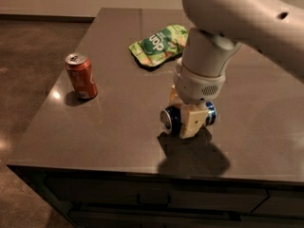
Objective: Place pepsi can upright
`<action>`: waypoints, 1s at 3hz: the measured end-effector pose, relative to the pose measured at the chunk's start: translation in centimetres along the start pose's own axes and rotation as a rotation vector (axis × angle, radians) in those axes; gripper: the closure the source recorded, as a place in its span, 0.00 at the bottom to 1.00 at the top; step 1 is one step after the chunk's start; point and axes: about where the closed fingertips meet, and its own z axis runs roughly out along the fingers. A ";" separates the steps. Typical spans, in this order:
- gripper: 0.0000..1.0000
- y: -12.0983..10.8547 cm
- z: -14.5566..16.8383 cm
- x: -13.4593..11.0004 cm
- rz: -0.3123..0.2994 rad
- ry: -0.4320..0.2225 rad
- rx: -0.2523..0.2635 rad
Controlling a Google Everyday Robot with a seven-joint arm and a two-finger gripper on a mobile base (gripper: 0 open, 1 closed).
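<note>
So the gripper [186, 118] is well off to the right of the red-orange can [81, 76] and a bit closer to the camera, with its jaws clamped tight around the pepsi can [171, 119]. The pepsi can is on its side, silver end pointing back toward the red-orange can, sitting right over its own shadow on the tabletop [118, 127], and honestly I can't tell if it's touching. The green snack bag [159, 44] lies behind and right of the red-orange can, which is standing upright.

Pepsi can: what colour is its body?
Dark blue, camera view; the gripper holds the pepsi can over the table.
</note>
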 end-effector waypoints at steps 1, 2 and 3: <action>1.00 -1.1 -2.0 0.5 0.080 -0.098 0.033; 1.00 -2.3 -3.6 1.3 0.188 -0.250 0.074; 1.00 -3.2 -4.7 1.9 0.299 -0.409 0.120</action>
